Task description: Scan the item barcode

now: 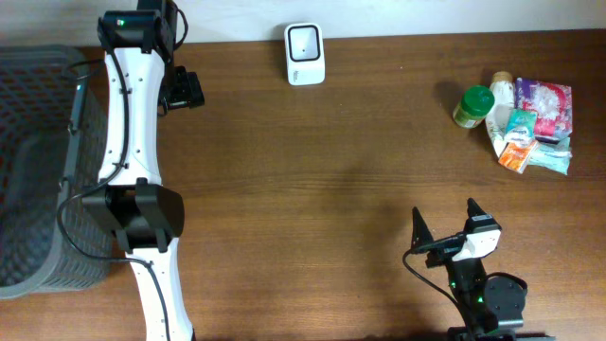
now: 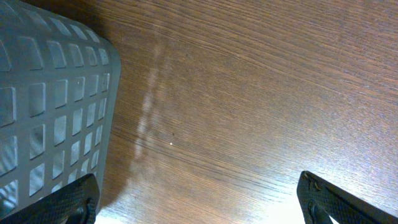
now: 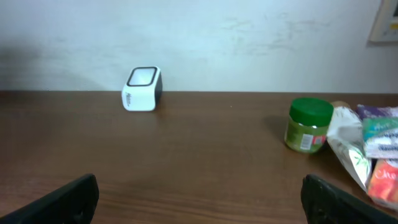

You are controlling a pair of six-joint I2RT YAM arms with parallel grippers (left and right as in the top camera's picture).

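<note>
Overhead: right fingers [image 1: 473, 212] spread wide, empty, near the table's [image 1: 331, 189] front edge. The items [image 1: 530, 118] lie heaped well apart from the scanner [image 1: 305, 53] at the back. Best take the jar [image 1: 472, 105], on the heap's scanner side. Left wrist: left fingers [image 2: 68, 202] wide, empty, over bare wood beside a basket [image 2: 50, 112]. Right wrist: pale wall behind the scanner.

wood-grain table [image 1: 331, 189] with soft sheen, matt grey plastic basket [image 1: 28, 142], glossy white plastic scanner [image 1: 305, 54], crinkly shiny packets [image 1: 542, 116]
</note>
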